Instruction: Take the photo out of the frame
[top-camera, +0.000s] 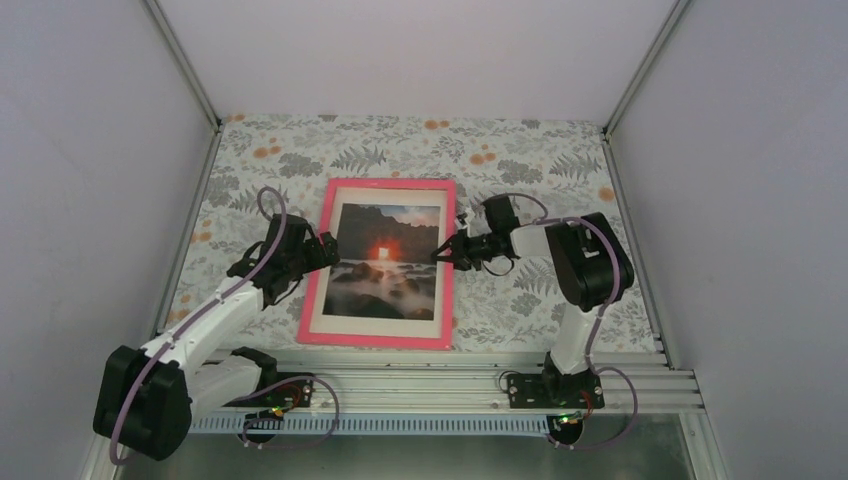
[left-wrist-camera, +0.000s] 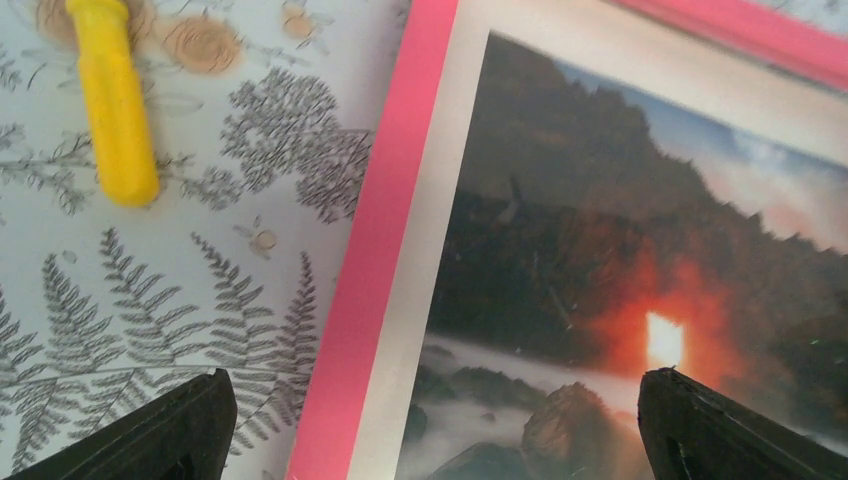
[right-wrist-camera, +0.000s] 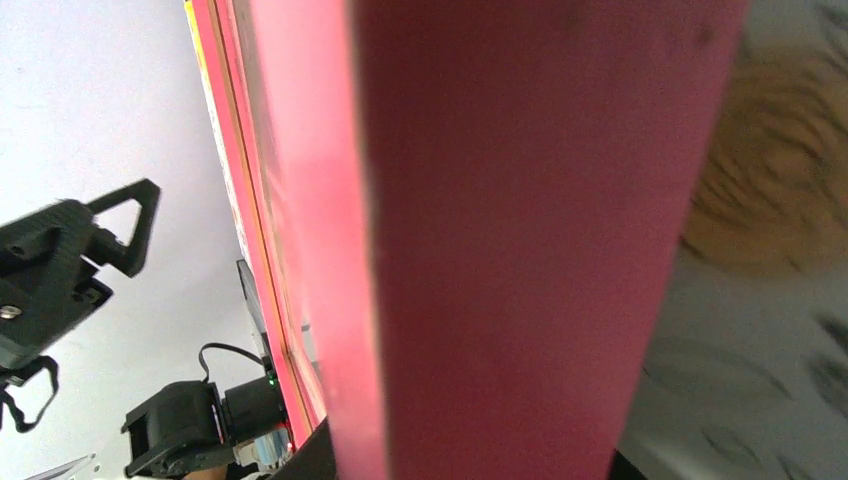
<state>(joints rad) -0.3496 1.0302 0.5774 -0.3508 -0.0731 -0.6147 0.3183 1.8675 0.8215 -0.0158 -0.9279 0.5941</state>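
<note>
Left gripper (top-camera: 322, 250), jaws apart, straddles the left rail of the one pink frame (top-camera: 385, 184). Right gripper (top-camera: 447, 252) is clamped on its right rail. The one photo (top-camera: 385, 262) lies inside, face up. One yellow stick (left-wrist-camera: 112, 110) lies left of the frame on the floral tablecloth (top-camera: 500, 160).

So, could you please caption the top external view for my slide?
Right gripper grips the pink frame; left gripper open opposite it.
</note>
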